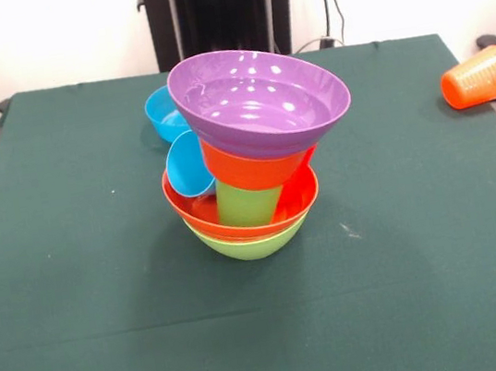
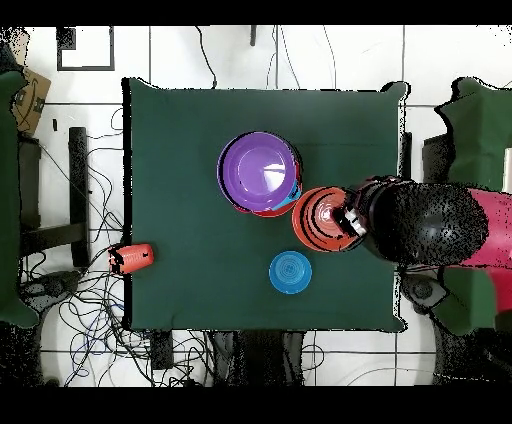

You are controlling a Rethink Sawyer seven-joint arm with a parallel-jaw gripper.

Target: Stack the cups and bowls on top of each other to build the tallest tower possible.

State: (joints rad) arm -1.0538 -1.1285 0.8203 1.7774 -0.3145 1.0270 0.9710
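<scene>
From the front, the tower (image 1: 249,162) stands mid-desk: large lime green bowl (image 1: 252,241), orange-red bowl (image 1: 297,201), cups, tilted glossy purple bowl (image 1: 259,100) on top. An orange plastic tumbler (image 1: 479,76) lies at the green desk (image 1: 74,267) edge. Overhead, the red-black arm (image 2: 440,225) crosses one side; whether the jaws are spread cannot be told; a small blue bowl (image 2: 290,272) sits apart

Purple bowl (image 1: 259,100) tops an orange cup.

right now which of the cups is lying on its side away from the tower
The orange cup, tipped on its side at the table's edge. The lime green cup stands inside the tower, and the light blue cup leans there too.
</scene>
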